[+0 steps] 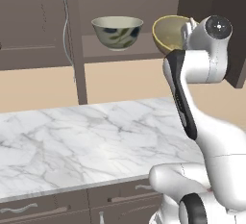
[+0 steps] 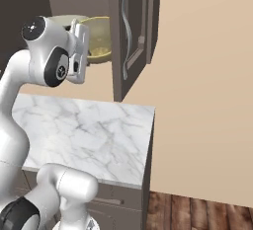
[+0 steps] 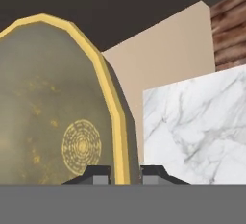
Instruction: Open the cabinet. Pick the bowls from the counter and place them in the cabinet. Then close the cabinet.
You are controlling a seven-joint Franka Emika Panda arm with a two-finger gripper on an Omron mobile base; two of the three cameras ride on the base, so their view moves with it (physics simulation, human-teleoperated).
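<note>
Pincer (image 3: 125, 172) pinching the rim of the mustard-yellow bowl (image 3: 53, 107), one dark fingertip (image 3: 98, 174) inside the rim and the other outside, as seen in the hand view. Yellow bowl held tipped on its side, speckled inside with a ringed pattern at the bottom facing the hand camera. In the left base view, same bowl (image 1: 169, 33) held up at the open cabinet (image 1: 77, 50), at shelf height, partly hidden behind the white arm; whether resting on the shelf or hanging just above it, cannot tell. Pale grey-cream bowl (image 1: 117, 31) with dark leaf marks standing upright on the cabinet's shelf, to the left of the yellow one and apart from it. Cabinet doors swung open: one door with its long silver bar handle (image 2: 125, 31) seen edge-on in the right base view, just right of the yellow bowl (image 2: 96, 39). White marble counter (image 1: 72, 136) with grey veins lying below the cabinet, with low drawers (image 1: 43, 208) with horizontal handles under its front edge. Beige wall behind the counter, wooden floor (image 2: 197, 211) at lower right in the right base view.
</note>
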